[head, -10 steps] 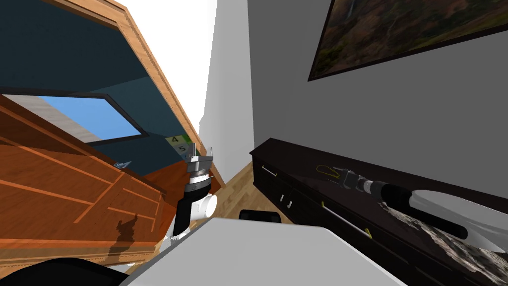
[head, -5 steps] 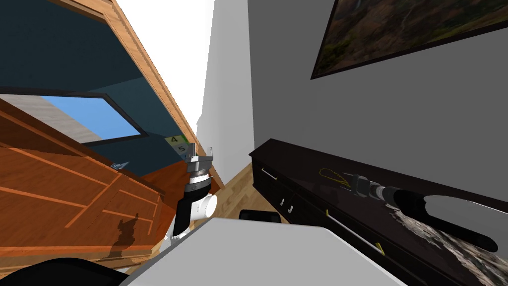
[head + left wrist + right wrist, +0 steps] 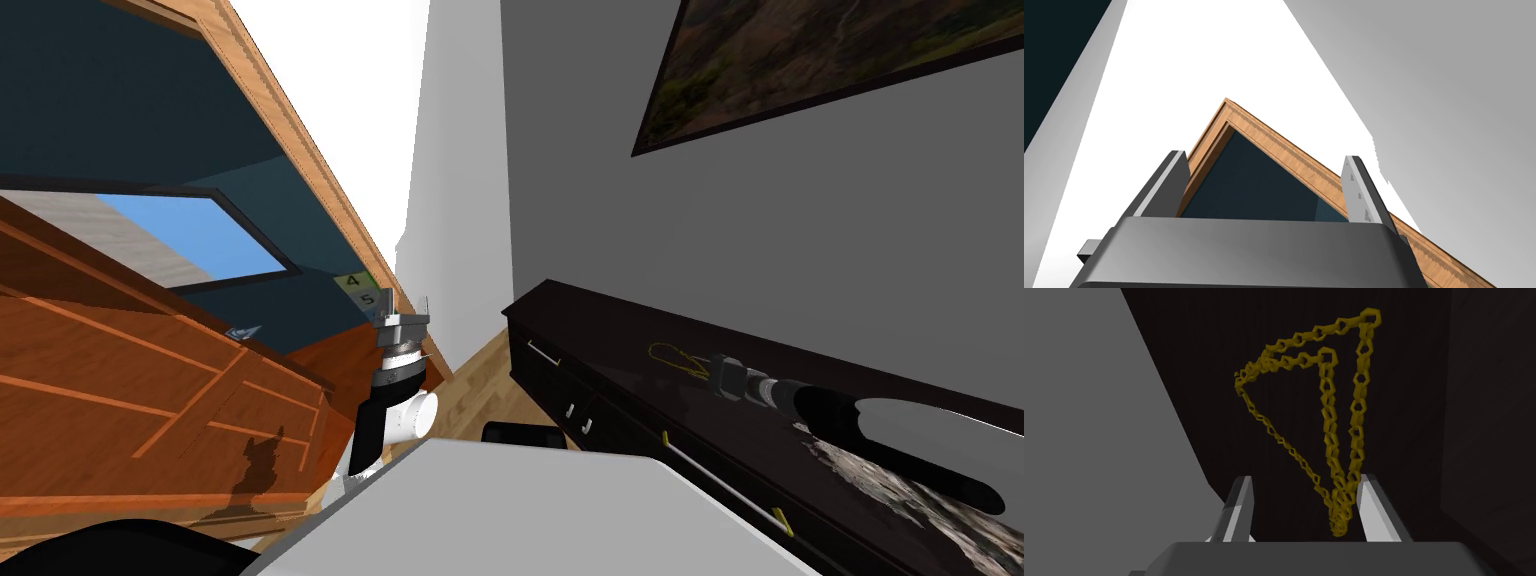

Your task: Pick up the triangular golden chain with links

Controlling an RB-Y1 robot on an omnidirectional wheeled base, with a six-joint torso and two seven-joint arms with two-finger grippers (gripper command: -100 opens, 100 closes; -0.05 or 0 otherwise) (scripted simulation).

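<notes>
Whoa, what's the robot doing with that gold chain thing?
The robot is going for the triangular golden chain of links, lying on a long, almost black cabinet. Its right gripper is down at the chain, fingers open, with the chain's narrow tip between them. It hasn't closed on it yet. The left gripper is held up away from the cabinet, fingers open, holding nothing.
</notes>
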